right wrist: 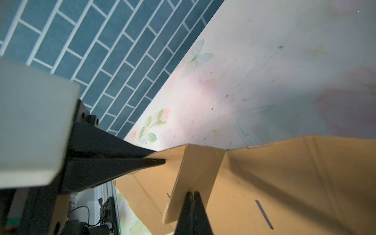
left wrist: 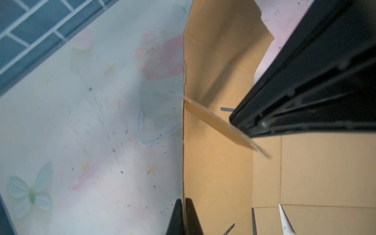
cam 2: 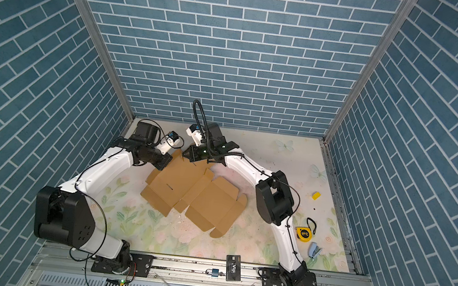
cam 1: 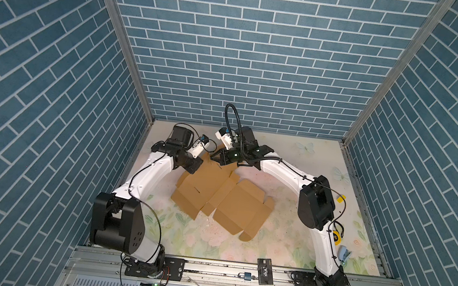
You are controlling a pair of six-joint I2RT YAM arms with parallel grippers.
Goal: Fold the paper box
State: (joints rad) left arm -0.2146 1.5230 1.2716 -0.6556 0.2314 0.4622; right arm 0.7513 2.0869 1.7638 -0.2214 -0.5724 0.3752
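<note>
Floral table (cam 1: 283,244). Left tool (left wrist: 184,211) clamps the raised far panel (right wrist: 284,173) of the paper box (cam 1: 216,195). Right tool (right wrist: 192,203) pinches its tab (right wrist: 199,168), likely to tuck it inward.

The left arm (cam 1: 147,175) rises from its base at the near edge, bends at the elbow and reaches toward the far centre. The right arm (cam 1: 280,170) mirrors this pose, arching inward from the near right, with its elbow raised. The two wrists converge at the far side, and the grippers sit near each other without touching.

The left gripper (left wrist: 184,203) has its fingers pressed together on a thin edge of the paper box (left wrist: 223,173). The right gripper (right wrist: 192,195) is likewise clamped, pinching an upright flap of the same sheet. In both top views the right gripper's tip points toward the left arm.
</note>
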